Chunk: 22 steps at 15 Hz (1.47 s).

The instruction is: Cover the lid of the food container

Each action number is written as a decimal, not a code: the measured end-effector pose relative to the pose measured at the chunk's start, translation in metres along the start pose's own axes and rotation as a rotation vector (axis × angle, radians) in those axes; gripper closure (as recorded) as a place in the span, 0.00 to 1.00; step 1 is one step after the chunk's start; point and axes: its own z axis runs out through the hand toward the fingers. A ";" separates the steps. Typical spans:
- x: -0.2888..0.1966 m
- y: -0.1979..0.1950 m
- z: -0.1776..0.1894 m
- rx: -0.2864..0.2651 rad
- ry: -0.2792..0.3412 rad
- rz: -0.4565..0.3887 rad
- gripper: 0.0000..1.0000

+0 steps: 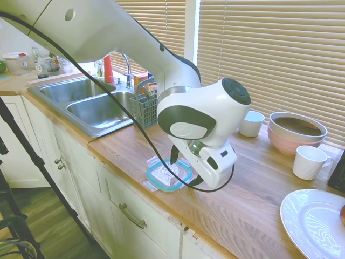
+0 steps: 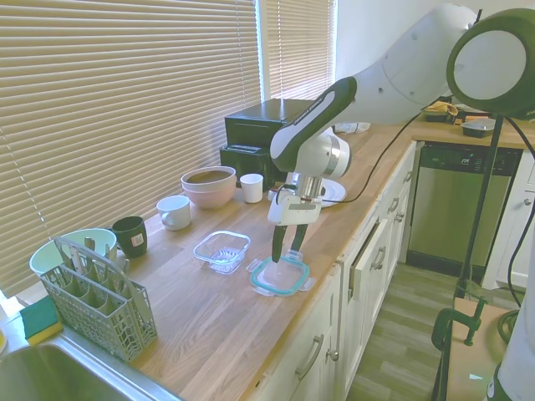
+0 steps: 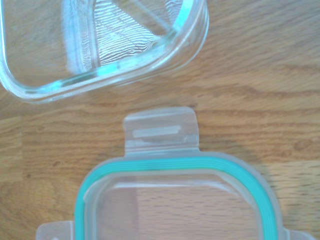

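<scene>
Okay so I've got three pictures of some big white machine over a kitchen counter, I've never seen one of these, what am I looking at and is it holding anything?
The white machine is a robot arm. Its tip is a two-finger gripper, open and holding nothing, its fingers hovering just above the lid, a flat clear one with a teal rim, lying on the wooden counter. Two pictures come from cameras on opposite sides of the room. The third is from a camera on the arm's wrist, looking straight down at the lid and the food container, a clear glass dish just beside it. Also on the counter are a pink bowl, white cups, a white plate and a grey cutlery rack near the sink.
</scene>
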 end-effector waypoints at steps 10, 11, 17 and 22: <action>0.005 0.021 0.002 0.004 -0.009 0.032 1.00; 0.006 0.023 0.002 0.004 -0.009 0.034 1.00; 0.007 0.030 0.003 0.002 -0.014 0.039 1.00; 0.005 0.028 0.001 0.005 -0.015 0.035 1.00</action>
